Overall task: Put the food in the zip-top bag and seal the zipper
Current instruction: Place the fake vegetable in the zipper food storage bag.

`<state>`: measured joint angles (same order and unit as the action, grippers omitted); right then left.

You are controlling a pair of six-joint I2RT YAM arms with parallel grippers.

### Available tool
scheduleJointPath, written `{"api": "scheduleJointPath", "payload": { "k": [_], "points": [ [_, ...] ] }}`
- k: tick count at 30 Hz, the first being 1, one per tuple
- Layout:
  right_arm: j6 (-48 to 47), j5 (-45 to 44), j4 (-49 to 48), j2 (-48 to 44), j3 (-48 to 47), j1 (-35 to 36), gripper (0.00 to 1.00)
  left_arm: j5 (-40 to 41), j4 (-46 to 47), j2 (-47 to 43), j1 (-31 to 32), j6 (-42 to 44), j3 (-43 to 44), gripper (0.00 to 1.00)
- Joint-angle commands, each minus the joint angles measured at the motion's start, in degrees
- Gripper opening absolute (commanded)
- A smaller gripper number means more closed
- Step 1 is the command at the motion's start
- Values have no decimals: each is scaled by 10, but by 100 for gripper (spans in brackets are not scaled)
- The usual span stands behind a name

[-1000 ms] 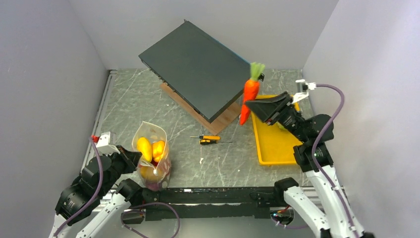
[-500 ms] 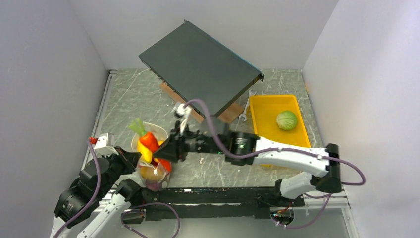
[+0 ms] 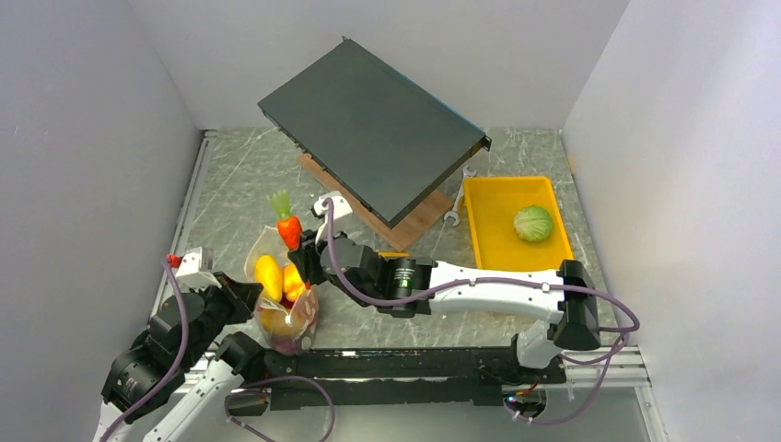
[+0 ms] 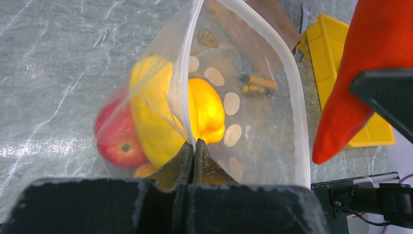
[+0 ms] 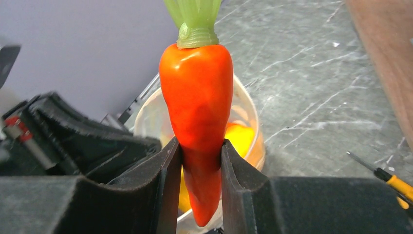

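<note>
The dotted bag (image 4: 263, 146) stands open at the near left of the table (image 3: 239, 184) because the left gripper (image 4: 193, 146) pinches its rim, while the right gripper (image 5: 199, 161) clamps the carrot (image 5: 197, 97) tip-down above the mouth, ready for dropping in.

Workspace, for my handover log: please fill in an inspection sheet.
Surface: grey marbled table.
Job's things: bag open, zipper unsealed, holding yellow pieces and an apple; carrot upright by its mouth, outside; cabbage in tray.
Clutter: screwdriver, wrench, dark panel on wood board.
Grippers: left gripper shut on bag rim; right gripper shut on carrot.
Cables: purple cables along both arms.
Surroundings: plain walls on three sides.
</note>
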<state>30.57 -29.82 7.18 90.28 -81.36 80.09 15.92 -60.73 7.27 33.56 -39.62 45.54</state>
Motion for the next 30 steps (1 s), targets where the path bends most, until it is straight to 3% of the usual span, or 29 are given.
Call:
{"api": "scheduleJointPath", "payload": {
  "k": [1,9,18,30],
  "points": [
    [38,-106,-39,20,-55,3,4,-2,15,2,-3,11,2,0],
    [98,-108,29,96,-141,10,4,-1,15,6,-3,11,2,0],
    [245,-110,168,125,-149,26,5,-1,15,5,-4,11,2,0],
    [251,-68,174,109,-136,51,27,1,14,1,-4,9,2,0]
  ]
}}
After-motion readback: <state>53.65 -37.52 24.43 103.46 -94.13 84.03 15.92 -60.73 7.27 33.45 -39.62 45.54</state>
